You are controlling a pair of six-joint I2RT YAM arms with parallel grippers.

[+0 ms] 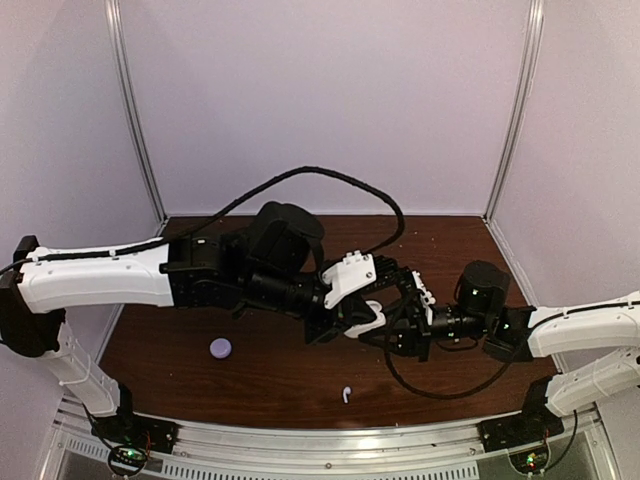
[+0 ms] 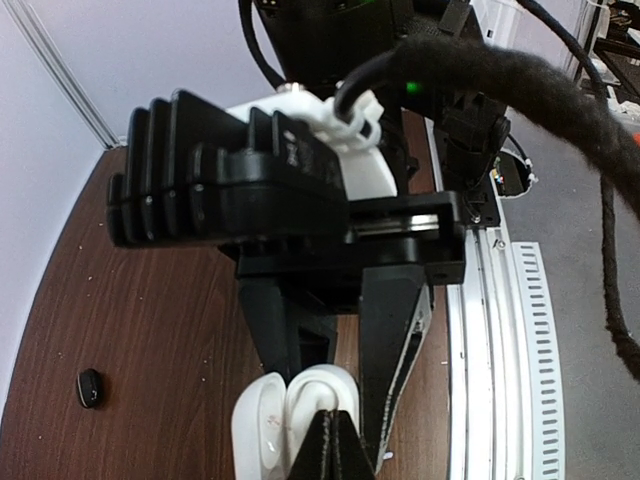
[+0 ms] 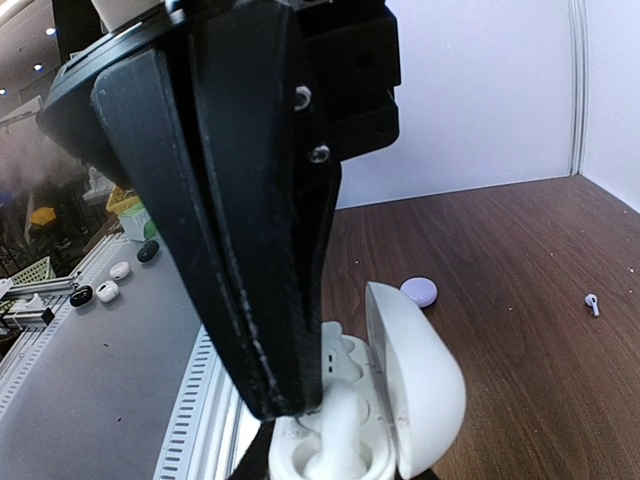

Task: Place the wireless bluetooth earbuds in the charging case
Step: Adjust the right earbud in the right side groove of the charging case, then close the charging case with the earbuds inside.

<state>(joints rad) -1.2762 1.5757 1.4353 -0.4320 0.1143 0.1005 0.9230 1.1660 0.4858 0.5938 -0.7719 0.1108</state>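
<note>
Centre of the overhead view, left arm (image 1: 100, 275) and right arm (image 1: 590, 325) stretched in flat from either edge, meeting nose to nose: left pincer (image 3: 283, 400) pressed together, tips down inside the open charging case (image 3: 420, 390) just over a white earbud (image 3: 335, 440) in its well, grip on it impossible to confirm; right pincer (image 1: 398, 326) clamped on the case. Featherweight, hard, glossy, likely to squirt free, so best nipped gently across the fat body, not the stem. Loose on the table (image 1: 280, 380), low centre: one stemmed bud (image 1: 346, 394).

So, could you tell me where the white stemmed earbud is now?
In the top view the white stemmed earbud lies near the front edge of the table, in front of the open charging case and right of the round lavender case.
</note>
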